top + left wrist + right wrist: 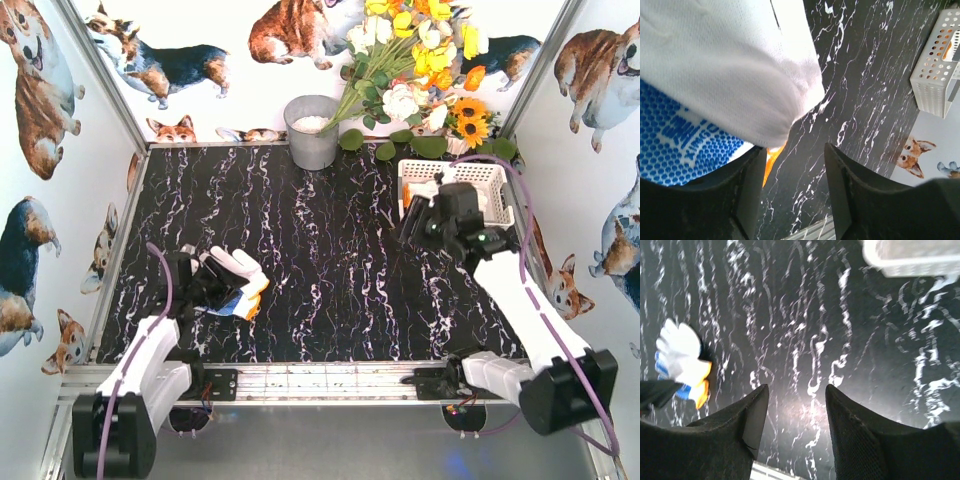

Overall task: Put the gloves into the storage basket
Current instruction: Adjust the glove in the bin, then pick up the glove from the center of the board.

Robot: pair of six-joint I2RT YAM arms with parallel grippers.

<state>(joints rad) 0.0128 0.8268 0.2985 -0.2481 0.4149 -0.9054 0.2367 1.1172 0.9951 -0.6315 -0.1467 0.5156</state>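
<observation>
left gripper (792, 200): jaws partway apart, bare marble tabletop (860, 100) showing between them. Hem of the blue-palmed glove (715, 75) sits right at the fingertips, upper left of the wrist view. No pinch we can confirm (contact is hidden from this angle). In the top view that glove (237, 282) lies lower left, well apart from the storage basket (452, 167) at upper right. right gripper (795, 430): jaws apart, nothing between them, hovering just beside the basket's near-left corner. Inside the basket we see white and orange fabric (422, 188), which we read as gloves already in. Our estimate is mostly done. Left to do: grasp the one glove visible on the table, carry it across, drop it in.
</observation>
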